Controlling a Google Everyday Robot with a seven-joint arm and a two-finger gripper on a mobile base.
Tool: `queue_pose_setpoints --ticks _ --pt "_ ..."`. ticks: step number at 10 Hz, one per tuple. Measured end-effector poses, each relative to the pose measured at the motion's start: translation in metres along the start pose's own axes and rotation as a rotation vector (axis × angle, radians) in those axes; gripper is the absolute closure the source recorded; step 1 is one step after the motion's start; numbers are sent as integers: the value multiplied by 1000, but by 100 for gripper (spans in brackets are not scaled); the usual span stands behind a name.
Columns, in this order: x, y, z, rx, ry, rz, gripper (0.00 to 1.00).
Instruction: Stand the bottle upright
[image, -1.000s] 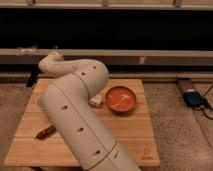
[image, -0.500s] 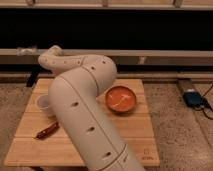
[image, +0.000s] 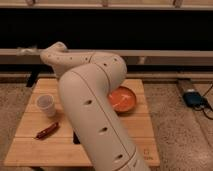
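Wooden worktop before a dark wall: I see no bottle on it; the arm right of the cup probably hides it. I'd expect it light, slick, squeezable, so grasp mid-body. Its axis I cannot tell. The gripper hangs beyond the cup, state unreadable.

No text, number or brand can be read anywhere in this view. The only sign-like thing is a small dark square mark on the wooden surface, near its front right corner, too faint to make out. The hand is hidden behind the pale arm, with no legible marking
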Motion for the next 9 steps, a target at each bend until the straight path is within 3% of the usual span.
queue_pose_setpoints --ticks 5,9 --pt "6 2 -17 22 125 29 100" --pt "4 5 -33 10 233 57 100"
